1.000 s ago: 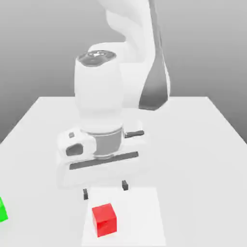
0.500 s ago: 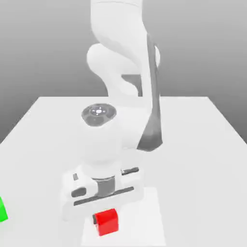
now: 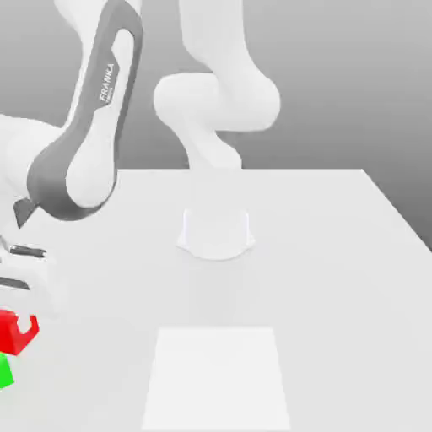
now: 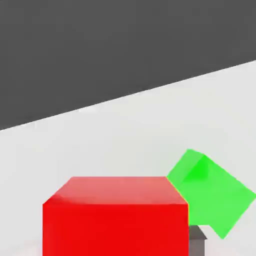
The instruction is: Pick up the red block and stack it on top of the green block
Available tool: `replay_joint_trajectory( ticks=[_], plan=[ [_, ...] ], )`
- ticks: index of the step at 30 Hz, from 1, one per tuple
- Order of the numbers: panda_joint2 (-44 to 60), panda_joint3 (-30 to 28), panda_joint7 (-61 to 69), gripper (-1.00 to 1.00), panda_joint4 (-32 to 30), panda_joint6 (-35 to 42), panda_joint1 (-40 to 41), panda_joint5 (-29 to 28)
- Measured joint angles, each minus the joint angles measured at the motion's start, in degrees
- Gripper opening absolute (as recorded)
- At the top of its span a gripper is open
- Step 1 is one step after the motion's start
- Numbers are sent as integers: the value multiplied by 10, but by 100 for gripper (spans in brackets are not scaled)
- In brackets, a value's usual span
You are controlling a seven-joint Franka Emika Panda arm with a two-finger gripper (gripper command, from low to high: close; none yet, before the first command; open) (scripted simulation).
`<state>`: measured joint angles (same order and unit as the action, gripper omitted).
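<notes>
My gripper (image 3: pixel 17 319) hangs at the exterior view's far left edge, shut on the red block (image 3: pixel 12 333), which is off the table. The green block (image 3: pixel 4 372) rests on the table just below the red one, cut off by the picture's edge. In the hand view the red block (image 4: pixel 115 220) sits close to the camera with the green block (image 4: pixel 210 192) beyond it, turned at an angle, and one grey fingertip (image 4: pixel 198 241) shows against the red block's side. I cannot tell whether the two blocks touch.
The white table (image 3: pixel 337 253) carries the arm's round base (image 3: pixel 216 234) at its middle and a paler square patch (image 3: pixel 218 375) near the front. The arm's grey-and-white links (image 3: pixel 84 143) reach over the left side of the table.
The hand came down over the red block on the pale square, closed on it, then swung far to the exterior view's left, carrying it to above the green block.
</notes>
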<state>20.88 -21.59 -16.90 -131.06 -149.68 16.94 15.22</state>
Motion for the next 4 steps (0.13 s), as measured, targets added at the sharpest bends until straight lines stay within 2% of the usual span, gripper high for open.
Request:
replay_joint_trajectory(
  ticks=[1,4],
  plan=[
    [19,8,8,100,4,-13,10,14],
    [19,8,8,100,4,-13,10,14]
  ],
)
